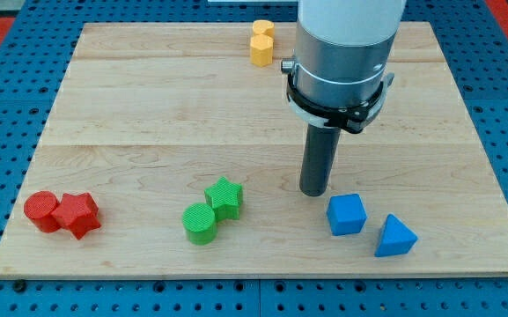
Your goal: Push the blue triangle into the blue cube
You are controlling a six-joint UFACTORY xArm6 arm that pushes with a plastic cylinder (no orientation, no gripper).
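Lining up: approach step, nothing pushed yet, by the look of it.
Red pair: view's lower left, well apart from the action.
Green pair: lower middle, touching each other.
My tip: just above-left of the blue cube.
Blue triangle: just right of the cube, small gap.
Jaws: none fitted; only a rod.
Next move: circle to the triangle's right, push leftward.

The board is pale, matt wood with visible grain and plank seams. The blue triangle and blue cube look like matt plastic, as does the green cylinder. The rod is dull and dark, under a brushed metal collar.
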